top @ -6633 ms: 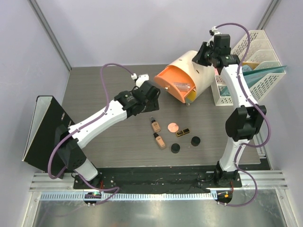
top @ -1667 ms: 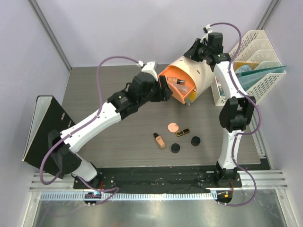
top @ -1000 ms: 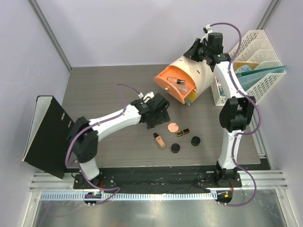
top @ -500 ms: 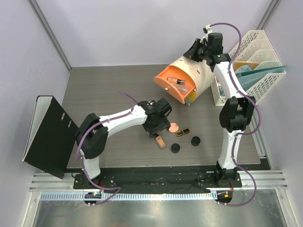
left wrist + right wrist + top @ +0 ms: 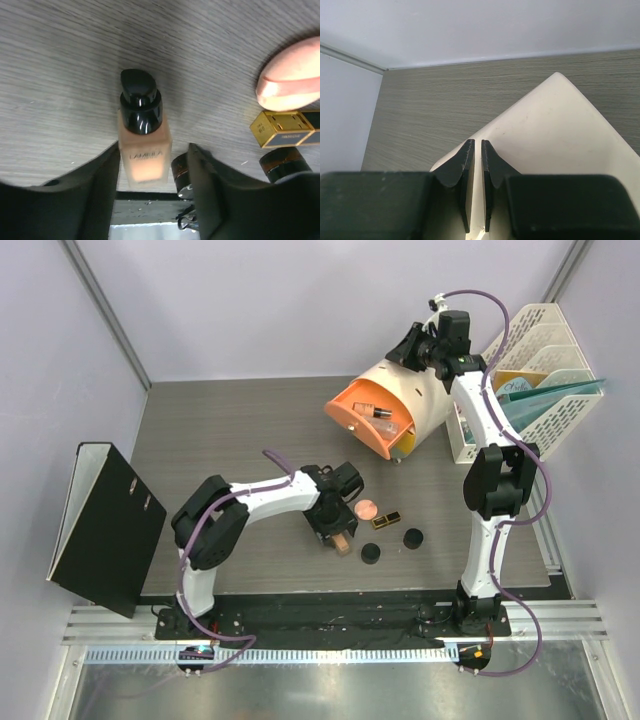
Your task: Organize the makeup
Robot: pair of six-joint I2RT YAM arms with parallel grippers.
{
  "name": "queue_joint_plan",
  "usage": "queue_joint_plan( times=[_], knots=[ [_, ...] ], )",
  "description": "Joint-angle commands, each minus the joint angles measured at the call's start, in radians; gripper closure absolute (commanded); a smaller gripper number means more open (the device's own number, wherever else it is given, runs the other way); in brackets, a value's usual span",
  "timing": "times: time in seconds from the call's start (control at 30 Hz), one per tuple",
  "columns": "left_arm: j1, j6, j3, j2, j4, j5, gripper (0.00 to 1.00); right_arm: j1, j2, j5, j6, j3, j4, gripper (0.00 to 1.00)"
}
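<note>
A beige bottle with a black cap (image 5: 145, 150) lies on the table between the fingers of my open left gripper (image 5: 154, 146). In the top view the left gripper (image 5: 333, 525) covers most of that bottle (image 5: 343, 543). A pink compact (image 5: 368, 508), a black-gold lipstick (image 5: 386, 519) and two black jars (image 5: 412, 537) (image 5: 371, 554) lie just to its right. The tilted orange drawer (image 5: 350, 425) holds a second beige bottle (image 5: 368, 408) and a clear bottle (image 5: 392, 428). My right gripper (image 5: 475, 145) is shut on the cream drum box's top edge (image 5: 555, 130).
The cream drum box (image 5: 425, 400) leans at the back right, with a yellow drawer (image 5: 405, 445) below the orange one. A white file rack with teal folders (image 5: 540, 360) stands right of it. A black binder (image 5: 100, 530) stands at the left edge.
My left gripper left the orange drawer, where one beige bottle now lies, and came down and right until it straddles the remaining beige bottle. The right arm has moved slightly left.
</note>
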Motion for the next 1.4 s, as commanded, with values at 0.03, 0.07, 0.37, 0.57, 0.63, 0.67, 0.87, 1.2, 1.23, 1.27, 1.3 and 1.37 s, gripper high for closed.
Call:
queue_joint_plan(
  times=[0.03,0.07,0.37,0.57,0.63,0.67,0.87,1.2,1.23,1.27,1.3,1.37],
  knots=[
    [-0.017,-0.018,0.010,0.038,0.043,0.044,0.70,-0.002,0.007,0.015,-0.010,-0.054,-0.146,0.83],
    [-0.017,-0.020,0.009,0.035,0.045,0.049,0.77,-0.002,0.006,0.017,-0.012,-0.054,-0.146,0.83],
    [-0.015,-0.014,0.021,-0.115,-0.085,-0.126,1.00,-0.005,0.006,0.017,-0.009,-0.051,-0.145,0.83],
    [0.023,0.020,0.145,-0.228,-0.216,-0.265,1.00,-0.002,0.009,0.015,-0.009,-0.038,-0.146,0.83],
    [0.044,0.023,0.179,-0.260,-0.224,-0.291,1.00,-0.004,0.009,0.015,-0.007,-0.040,-0.146,0.83],
    [0.069,0.037,0.211,-0.268,-0.221,-0.298,1.00,-0.004,0.009,0.015,-0.007,-0.043,-0.146,0.83],
    [0.152,0.177,0.359,-0.262,-0.124,-0.293,1.00,-0.004,0.010,0.014,-0.007,-0.040,-0.146,0.83],
    [0.235,0.220,0.478,-0.158,0.339,-0.121,1.00,-0.002,0.012,0.012,-0.007,-0.049,-0.146,0.83],
    [0.236,0.205,0.501,-0.138,0.351,-0.109,1.00,-0.004,0.012,0.014,-0.009,-0.052,-0.146,0.83],
    [0.235,0.201,0.546,-0.120,0.371,-0.094,1.00,-0.002,0.009,0.014,-0.010,-0.054,-0.146,0.83],
    [0.236,0.197,0.562,-0.088,0.428,-0.065,1.00,-0.004,0.007,0.017,-0.012,-0.057,-0.146,0.83],
    [0.236,0.180,0.620,-0.061,0.479,-0.037,1.00,-0.004,0.007,0.015,-0.014,-0.058,-0.146,0.83]
  ],
)
